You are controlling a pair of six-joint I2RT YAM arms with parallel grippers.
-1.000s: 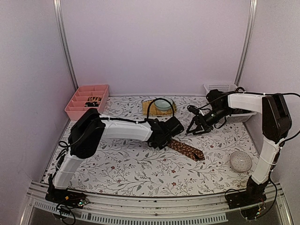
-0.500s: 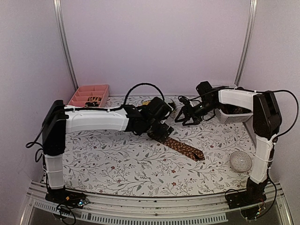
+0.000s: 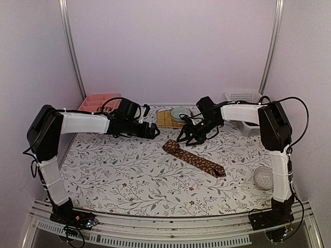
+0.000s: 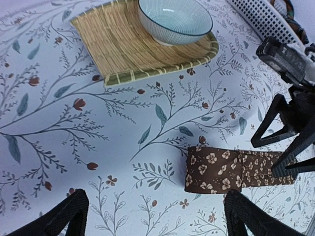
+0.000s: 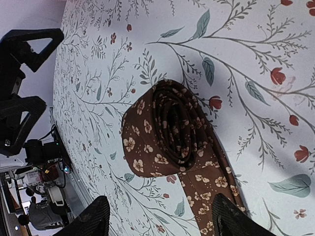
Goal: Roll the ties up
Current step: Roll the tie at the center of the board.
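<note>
Top external view shows the tie [image 3: 199, 161] lying slantwise on the counter [image 3: 129, 178], its rolled end [image 3: 170, 146] just beside the spread right hand [image 3: 189, 137], the spread left hand [image 3: 151, 132] farther off.

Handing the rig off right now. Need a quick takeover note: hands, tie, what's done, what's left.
Hands: the left hand is open and empty, and sits left of the tie, near the mat. The right hand is open and grips nothing. It is right at the rolled end, but I can't tell if it touches.
Things: the tie lies diagonally mid-scene. Its far-left end is wound a few turns, and the rest is flat, running toward the near right.
Done: the roll is started.
Left: wind up the flat length, probably after taking hold of the rolled end first.
</note>
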